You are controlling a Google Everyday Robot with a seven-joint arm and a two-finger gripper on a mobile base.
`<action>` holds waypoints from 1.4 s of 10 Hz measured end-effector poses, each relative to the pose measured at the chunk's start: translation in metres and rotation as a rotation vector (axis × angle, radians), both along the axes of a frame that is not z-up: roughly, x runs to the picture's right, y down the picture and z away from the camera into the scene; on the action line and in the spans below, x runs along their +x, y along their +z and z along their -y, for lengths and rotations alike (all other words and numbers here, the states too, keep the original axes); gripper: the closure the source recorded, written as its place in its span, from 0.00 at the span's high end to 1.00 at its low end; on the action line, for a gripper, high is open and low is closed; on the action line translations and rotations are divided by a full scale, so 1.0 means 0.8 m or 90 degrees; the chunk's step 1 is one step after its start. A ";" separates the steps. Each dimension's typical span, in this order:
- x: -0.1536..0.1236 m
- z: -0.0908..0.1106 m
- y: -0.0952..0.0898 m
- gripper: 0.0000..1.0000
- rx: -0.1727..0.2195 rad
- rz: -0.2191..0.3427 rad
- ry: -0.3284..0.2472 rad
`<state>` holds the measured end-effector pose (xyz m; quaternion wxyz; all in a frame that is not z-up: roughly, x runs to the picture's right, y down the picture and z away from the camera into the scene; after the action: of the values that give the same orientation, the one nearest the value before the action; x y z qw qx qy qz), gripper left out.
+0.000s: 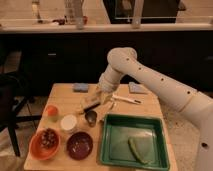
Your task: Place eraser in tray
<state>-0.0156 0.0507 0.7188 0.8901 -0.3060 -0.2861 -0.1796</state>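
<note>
My gripper [96, 101] hangs from the white arm over the middle of the wooden table [60, 95]. It is shut on the eraser [90, 107], a small dark flat block with a tan body, which sticks out to the lower left well above the tabletop. The green tray [107, 145] lies at the table's front right, a short way right of and nearer than the eraser. A pale green item [139, 149] lies inside it.
A small metal cup [91, 118] stands right under the eraser. A white-handled tool [125, 99] lies to the right of the gripper. Blue pads [80, 87] [137, 88] lie at the back. A white lid [68, 123], an orange ball [51, 111], an orange bowl [45, 144] and a maroon bowl [80, 145] are at the front left.
</note>
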 end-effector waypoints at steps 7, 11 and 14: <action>0.045 -0.043 -0.012 0.00 -0.023 -0.019 0.021; 0.043 -0.043 -0.012 0.00 -0.024 -0.018 0.021; 0.044 -0.042 -0.012 0.00 -0.024 -0.018 0.021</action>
<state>0.0198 0.0847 0.7094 0.8912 -0.3202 -0.2816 -0.1548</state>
